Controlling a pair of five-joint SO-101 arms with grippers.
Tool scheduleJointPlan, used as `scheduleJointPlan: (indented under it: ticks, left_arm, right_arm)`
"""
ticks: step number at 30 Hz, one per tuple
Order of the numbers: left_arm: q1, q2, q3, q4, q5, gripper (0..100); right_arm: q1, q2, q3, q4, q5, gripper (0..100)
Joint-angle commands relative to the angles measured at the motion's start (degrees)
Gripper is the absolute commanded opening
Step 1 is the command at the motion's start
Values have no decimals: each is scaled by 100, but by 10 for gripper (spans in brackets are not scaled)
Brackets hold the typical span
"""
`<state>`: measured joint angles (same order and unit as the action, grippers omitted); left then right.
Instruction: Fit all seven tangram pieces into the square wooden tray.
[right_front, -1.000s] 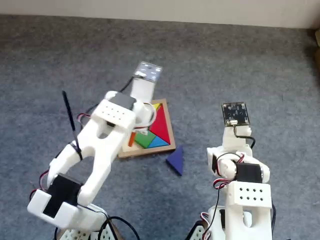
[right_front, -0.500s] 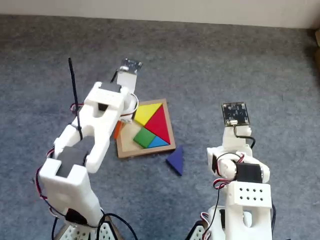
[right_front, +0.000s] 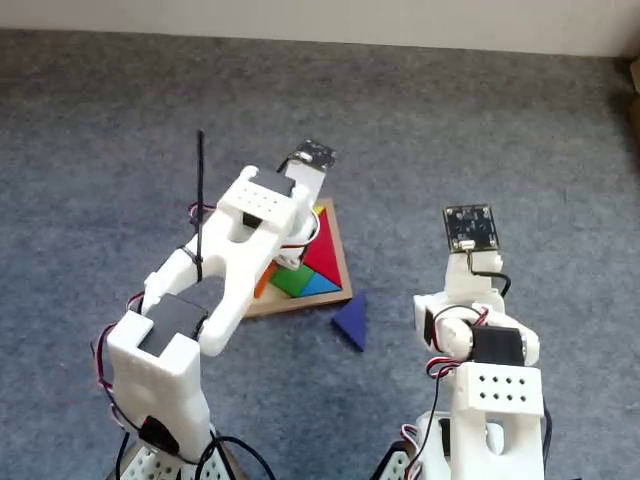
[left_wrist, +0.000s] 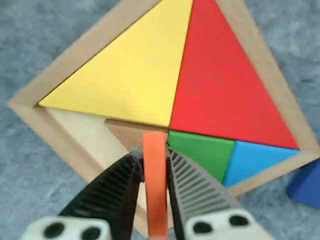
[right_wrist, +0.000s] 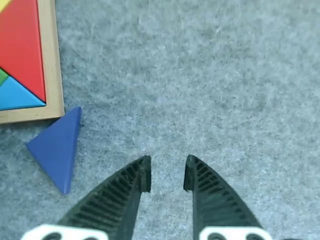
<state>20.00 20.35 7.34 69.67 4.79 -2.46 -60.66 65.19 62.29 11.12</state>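
The square wooden tray (left_wrist: 265, 70) lies on grey carpet and holds a yellow triangle (left_wrist: 125, 75), a red triangle (left_wrist: 220, 85), a green piece (left_wrist: 202, 150) and a light blue triangle (left_wrist: 255, 155). Its near-left part is bare wood. My left gripper (left_wrist: 154, 160) is shut on an orange piece (left_wrist: 155, 190), held on edge just above that bare part. In the high view the left arm covers the tray (right_front: 342, 255), with the orange piece (right_front: 263, 284) peeking out beneath it. A dark blue triangle (right_wrist: 55, 147) lies on the carpet off the tray's corner. My right gripper (right_wrist: 166, 172) is open over bare carpet beside it.
Grey carpet (right_front: 480, 120) surrounds the tray on all sides. The right arm (right_front: 480, 350) stands to the right of the dark blue triangle (right_front: 352, 321). A pale wall strip (right_front: 300, 20) runs along the far edge.
My left arm swung out to the tray's left side with the orange piece, then back right over the tray. The right arm and the dark blue triangle stayed put.
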Motion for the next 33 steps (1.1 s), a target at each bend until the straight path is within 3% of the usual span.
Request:
scheduleJointPlan:
  ticks: [1, 6, 11, 20, 25, 33]
  left_arm:
    - [338, -391, -75, 97, 132, 5]
    - [251, -980, -4, 229, 158, 5]
    - [-40, -1349, 259, 105, 651, 5]
    - [-505, -1376, 1393, -1626, 1090, 28]
    - [-673, -1376, 1420, -1626, 1301, 162]
    - [-1358, -1429, 1130, -1433, 1433, 168]
  right_arm:
    - [-31, -127, -13, -110, -9, 112]
    - [-31, -127, -13, -110, -9, 112]
    - [-31, -127, -13, -110, -9, 112]
    - [-31, -127, -13, -110, -9, 112]
    - [-31, -127, -13, -110, -9, 112]
    - [-31, -127, -13, -110, -9, 112]
